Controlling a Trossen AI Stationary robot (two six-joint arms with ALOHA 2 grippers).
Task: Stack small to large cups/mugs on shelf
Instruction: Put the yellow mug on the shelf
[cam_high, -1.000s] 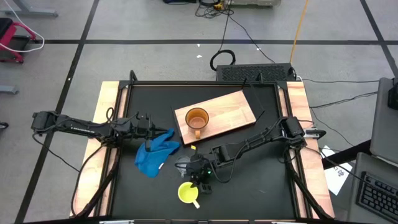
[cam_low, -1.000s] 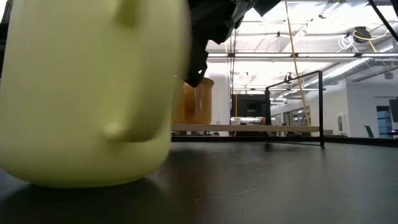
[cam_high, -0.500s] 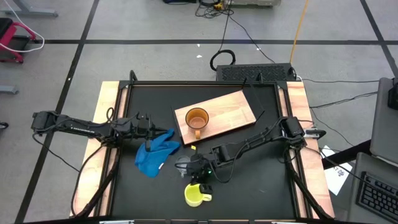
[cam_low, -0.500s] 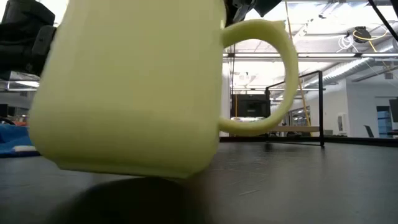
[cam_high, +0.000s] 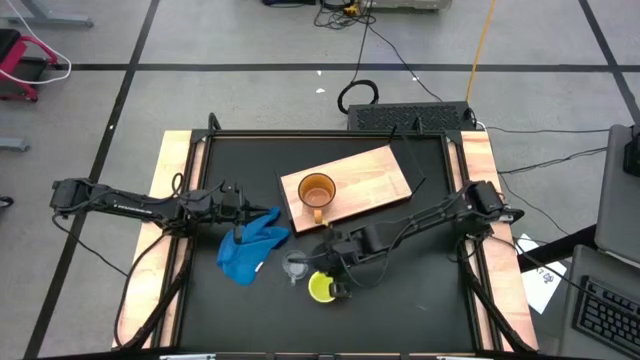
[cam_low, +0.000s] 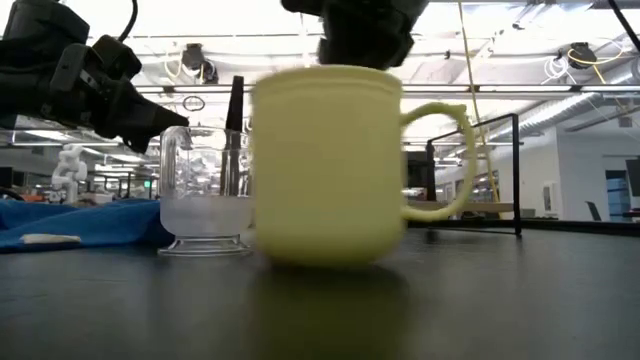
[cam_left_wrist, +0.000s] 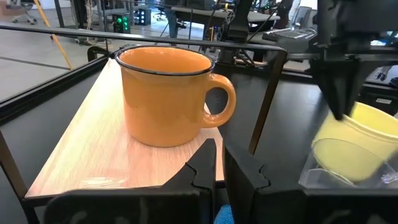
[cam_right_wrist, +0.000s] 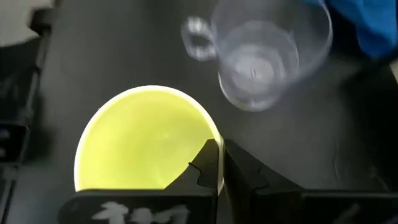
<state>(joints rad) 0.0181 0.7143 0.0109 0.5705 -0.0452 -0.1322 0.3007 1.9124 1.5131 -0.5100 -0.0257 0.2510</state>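
The yellow mug (cam_high: 321, 289) is near the table's middle front, with my right gripper (cam_high: 330, 276) shut on it from above. The small clear cup (cam_high: 297, 268) stands upright on the black table just left of it, also seen in the right wrist view (cam_right_wrist: 267, 56). The orange mug (cam_left_wrist: 166, 93) stands upright on the light-wood shelf board (cam_high: 372, 178) at the far middle. My left gripper (cam_high: 256, 212) hovers shut and holding nothing at the left, over a blue cloth (cam_high: 250, 248), pointing toward the orange mug. My right gripper holds the yellow mug by its rim (cam_right_wrist: 210, 135), with one finger (cam_right_wrist: 208, 163) inside the mug and the other (cam_right_wrist: 241, 169) outside. The fingers come from above, slanting down. The mug hangs below them, its handle (cam_low: 445, 160) toward the table's right, seemingly just clear of the table.
The board (cam_left_wrist: 81, 155) lies at an angle on the table. A black metal frame (cam_high: 330, 133) runs round the tabletop, with wooden strips (cam_high: 490, 230) at both sides. Bare table (cam_high: 420, 270) lies right of the yellow mug.
My right gripper has carried the yellow mug from the table's near edge toward the far side and up, beside the clear cup. The mug turned its handle toward the right, tipped as it was lifted, and now hangs nearly upright.
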